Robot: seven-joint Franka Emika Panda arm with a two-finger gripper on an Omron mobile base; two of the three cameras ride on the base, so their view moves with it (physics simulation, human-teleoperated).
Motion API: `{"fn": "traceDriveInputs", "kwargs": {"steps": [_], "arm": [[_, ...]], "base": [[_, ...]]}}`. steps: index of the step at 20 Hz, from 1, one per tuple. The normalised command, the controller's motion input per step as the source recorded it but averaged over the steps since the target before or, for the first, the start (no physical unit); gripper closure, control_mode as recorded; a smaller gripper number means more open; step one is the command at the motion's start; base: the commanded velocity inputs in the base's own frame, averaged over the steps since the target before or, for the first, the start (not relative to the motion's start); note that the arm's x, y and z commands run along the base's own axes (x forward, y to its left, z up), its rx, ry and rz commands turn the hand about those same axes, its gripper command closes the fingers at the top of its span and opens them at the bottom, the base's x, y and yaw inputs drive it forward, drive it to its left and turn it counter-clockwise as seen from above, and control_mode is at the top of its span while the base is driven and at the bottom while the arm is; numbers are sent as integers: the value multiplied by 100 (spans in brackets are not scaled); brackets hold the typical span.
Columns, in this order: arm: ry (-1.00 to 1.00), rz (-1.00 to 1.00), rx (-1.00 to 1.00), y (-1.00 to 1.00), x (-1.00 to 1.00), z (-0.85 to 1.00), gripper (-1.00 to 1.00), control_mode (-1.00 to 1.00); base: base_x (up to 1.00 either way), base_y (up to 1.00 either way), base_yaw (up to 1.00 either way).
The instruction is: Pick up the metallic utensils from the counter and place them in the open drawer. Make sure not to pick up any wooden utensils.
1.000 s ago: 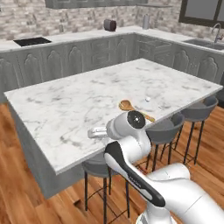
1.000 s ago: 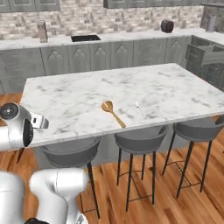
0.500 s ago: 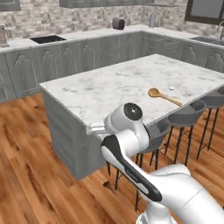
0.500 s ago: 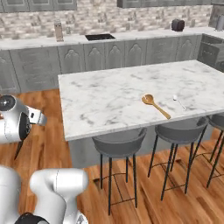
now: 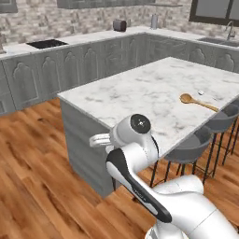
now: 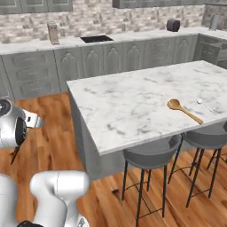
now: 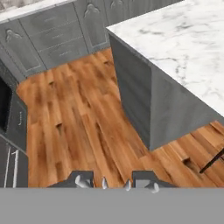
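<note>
My gripper [image 7: 114,181] hangs over the wood floor, left of the counter's [image 5: 140,91] end, and points down at the floorboards. Its two dark fingertips [image 7: 82,177] stand close together, with nothing held between them. The tan wooden spoon [image 5: 198,101] [image 6: 183,110] lies near the counter's [image 6: 133,102] stool-side edge. A small pale silver spoon [image 6: 201,102] [image 5: 201,92] lies just beyond it. The open drawer [image 6: 217,49] shows as a grey box at the far right, in the back cabinets.
Grey bar stools [image 6: 153,155] stand along the island's near side. Grey cabinets [image 5: 93,60] run along the back wall, with a cooktop [image 6: 96,39] and a dark toaster [image 6: 173,25] on top. Open wood floor [image 7: 78,122] lies left of the island.
The whole scene has slid to the right in both base views, so the base has moved left along the island. The gripper's jaws have kept the same narrow gap.
</note>
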Motion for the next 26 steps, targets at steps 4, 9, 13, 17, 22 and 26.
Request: {"fn": "traceDriveInputs", "kwargs": {"steps": [4,9,13,17,22,26], "arm": [[0,0,0,0,0,0,100,100],[0,0,0,0,0,0,100,100],[0,0,0,0,0,0,100,100],[0,0,0,0,0,0,100,100],[0,0,0,0,0,0,100,100],[0,0,0,0,0,0,100,100]], "base": [[100,100,-32],[100,100,-33],[100,100,-34],[85,100,-32],[18,100,-35],[0,100,-39]]}}
